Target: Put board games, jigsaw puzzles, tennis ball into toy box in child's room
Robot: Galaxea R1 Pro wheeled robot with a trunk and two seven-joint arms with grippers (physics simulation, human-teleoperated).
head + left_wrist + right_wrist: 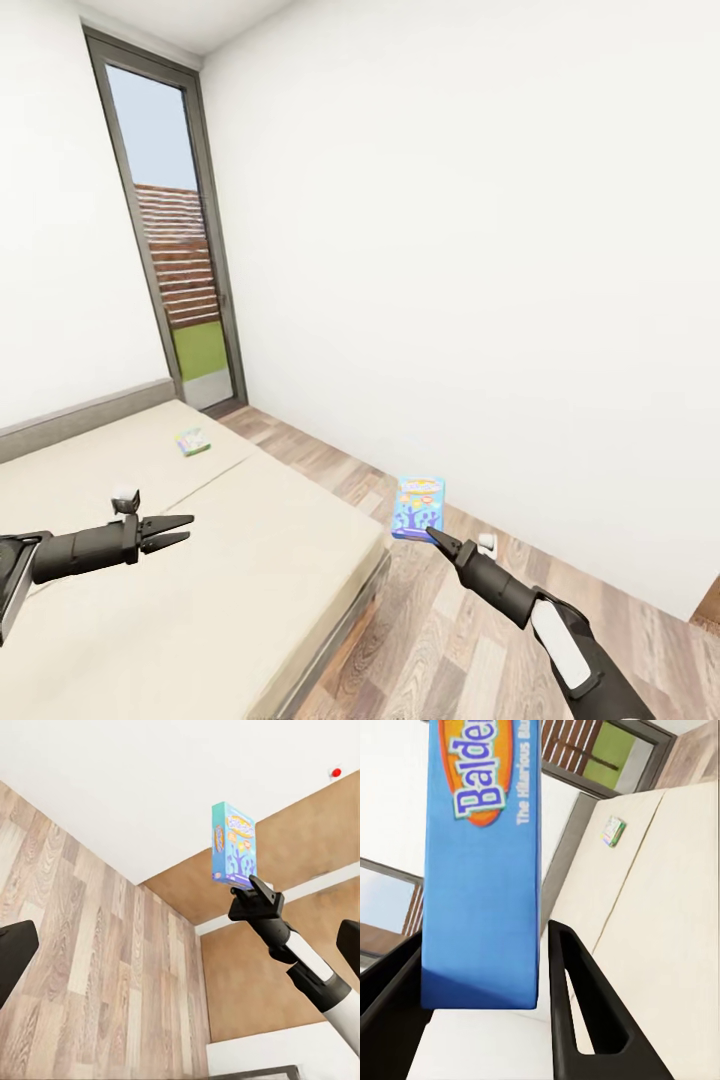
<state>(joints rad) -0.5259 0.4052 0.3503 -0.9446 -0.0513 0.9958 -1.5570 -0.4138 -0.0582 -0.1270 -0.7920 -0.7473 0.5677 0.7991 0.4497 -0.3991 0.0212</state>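
While right pincer (432,537) grips board game (418,508), left spread.

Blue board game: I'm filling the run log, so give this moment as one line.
right claw: shut on blue board game, upright | left claw: open | second board game: on bed

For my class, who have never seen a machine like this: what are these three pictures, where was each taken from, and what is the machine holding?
This is a simulated two-armed robot in a bedroom. The wide picture comes from its head camera; the other two come from cameras on its wrists. Its right pincer is shut on a flat blue printed game box, held upright in the air above the wood-plank floor. The left pincer is open and empty above the wide beige bed. A second small flat colourful box lies on the mattress near the tall grey-framed window.
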